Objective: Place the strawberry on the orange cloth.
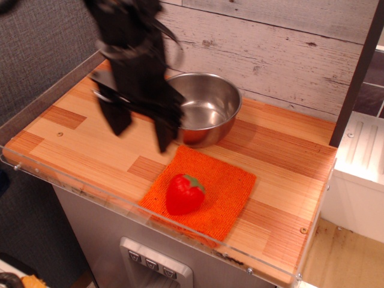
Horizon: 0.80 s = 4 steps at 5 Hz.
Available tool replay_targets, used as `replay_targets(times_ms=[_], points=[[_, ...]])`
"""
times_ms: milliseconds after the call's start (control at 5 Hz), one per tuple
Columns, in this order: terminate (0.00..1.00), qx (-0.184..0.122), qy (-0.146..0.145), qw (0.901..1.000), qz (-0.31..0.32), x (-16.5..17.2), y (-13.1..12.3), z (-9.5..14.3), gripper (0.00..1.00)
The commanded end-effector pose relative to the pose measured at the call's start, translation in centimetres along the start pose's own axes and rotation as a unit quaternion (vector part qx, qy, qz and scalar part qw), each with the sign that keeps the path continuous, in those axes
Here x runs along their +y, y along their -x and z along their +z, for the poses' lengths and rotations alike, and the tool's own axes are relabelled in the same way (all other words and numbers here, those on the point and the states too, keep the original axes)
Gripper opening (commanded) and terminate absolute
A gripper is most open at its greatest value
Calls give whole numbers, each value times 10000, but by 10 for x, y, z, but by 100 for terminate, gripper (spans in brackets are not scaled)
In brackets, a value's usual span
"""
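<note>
Strawberry (184, 194) sits on the orange cloth (222, 187), left-front part, leafy top pointing up-right. Gripper (141, 131) hangs above the table (78, 135), left of the steel bowl (207, 114), fingers spread apart, holding nothing, well clear of the strawberry.

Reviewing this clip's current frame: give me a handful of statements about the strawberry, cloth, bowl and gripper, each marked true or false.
1. The strawberry lies on the orange cloth. True.
2. The gripper is shut on the strawberry. False: its fingers are spread and empty, raised to the left of and behind the cloth.
3. The steel bowl stands behind the cloth. True.
4. The strawberry sits inside the bowl. False: it is on the cloth, and what shows of the bowl's inside looks empty.
</note>
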State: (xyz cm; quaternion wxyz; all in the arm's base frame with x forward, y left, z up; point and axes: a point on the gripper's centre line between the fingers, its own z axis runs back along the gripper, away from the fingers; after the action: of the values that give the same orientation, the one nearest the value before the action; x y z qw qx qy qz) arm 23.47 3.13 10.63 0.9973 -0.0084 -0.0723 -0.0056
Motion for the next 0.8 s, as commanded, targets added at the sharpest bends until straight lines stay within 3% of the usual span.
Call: replay_targets(times_ms=[0,600], points=[[0,66,27,10000,-34,19,-23,4,100],[0,55,-120,9999,-6,23,-26,1,100]])
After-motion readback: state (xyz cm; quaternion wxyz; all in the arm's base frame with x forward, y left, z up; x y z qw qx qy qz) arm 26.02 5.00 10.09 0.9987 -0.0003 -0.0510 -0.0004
